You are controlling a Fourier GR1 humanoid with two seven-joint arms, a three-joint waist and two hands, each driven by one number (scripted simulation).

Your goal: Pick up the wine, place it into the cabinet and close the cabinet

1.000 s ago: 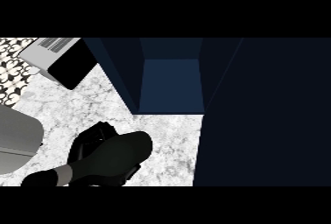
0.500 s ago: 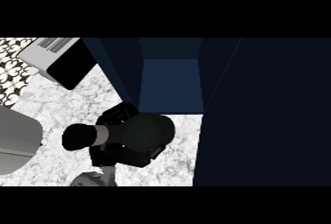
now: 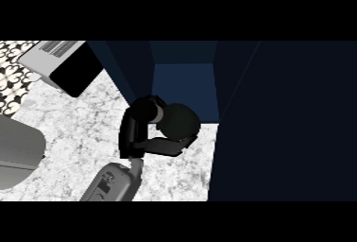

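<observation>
The wine bottle [image 3: 181, 120] shows as a dark rounded body, held above the marble counter [image 3: 77, 127] just at the front of the open cabinet [image 3: 185, 78]. My left hand [image 3: 134, 130] is shut on it, with fingers [image 3: 166, 146] curled under its near side. The grey left forearm [image 3: 115, 184] rises from the lower edge. The bottle's far side overlaps the lower edge of the cabinet's blue interior. Part of the hand is hidden by the bottle. My right hand does not show.
A wide dark panel [image 3: 286, 123], the cabinet's door or side, fills the right of the view. A white appliance with a black face [image 3: 63, 66] stands at the back left. A large grey shape [image 3: 17, 151] sits at the left edge.
My left hand has carried the bottle up and to the right, from the counter's middle to the cabinet's opening. The forearm now shows below it.
</observation>
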